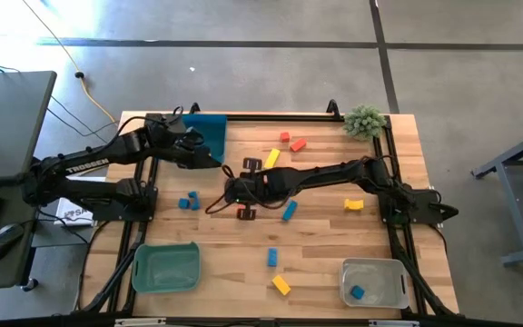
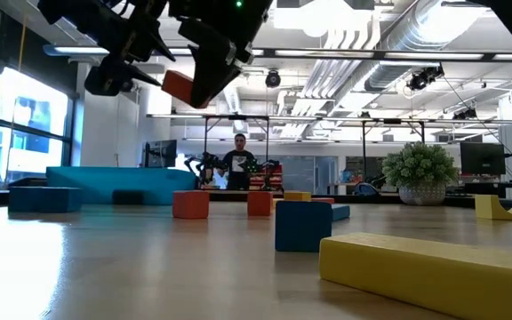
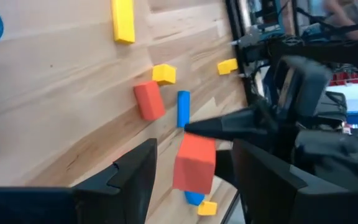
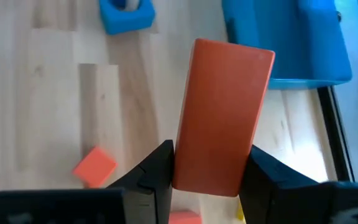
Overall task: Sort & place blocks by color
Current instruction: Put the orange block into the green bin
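Blue block (image 1: pixel 358 292) in grey tray (image 1: pixel 398 287)

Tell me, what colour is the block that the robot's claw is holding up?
Red-orange. The right gripper grips that block; the right wrist view shows it best.

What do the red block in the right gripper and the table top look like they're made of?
Red block: matte, even colour with softly rounded edges, probably foam or painted wood; the look leaves it open. Right gripper is clamped on it. Table top: pale wooden planks with visible grain and seams, light sheen, likely sealed butcher-block.
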Controlling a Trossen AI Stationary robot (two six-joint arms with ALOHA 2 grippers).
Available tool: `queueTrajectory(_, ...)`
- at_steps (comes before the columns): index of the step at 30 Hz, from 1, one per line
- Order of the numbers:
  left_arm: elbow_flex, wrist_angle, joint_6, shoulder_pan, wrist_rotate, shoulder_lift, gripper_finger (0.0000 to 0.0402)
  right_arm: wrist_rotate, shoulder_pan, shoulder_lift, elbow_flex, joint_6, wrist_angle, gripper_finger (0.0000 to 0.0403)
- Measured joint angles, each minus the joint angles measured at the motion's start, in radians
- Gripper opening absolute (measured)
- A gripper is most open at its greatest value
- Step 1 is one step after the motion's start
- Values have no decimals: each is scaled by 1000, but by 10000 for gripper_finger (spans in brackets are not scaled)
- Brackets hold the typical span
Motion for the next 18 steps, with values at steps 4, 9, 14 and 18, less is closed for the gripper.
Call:
queueTrajectory(4, 0, 10, -4, -22, -31, 23, 200, 1, -18, -1, 0, -1, 11, 116)
queueTrajectory(9, 0, 65, -11, -45, -40, 64, 200, -12, -31, -2, 0, 2, 9, 116)
queueTrajectory(14, 0, 73, -18, -59, -45, 117, 200, -13, -40, -2, 0, -1, 9, 116)
queueTrajectory(18, 0, 92, -19, -73, -45, 159, 200, -16, -44, -2, -1, -4, 6, 116)
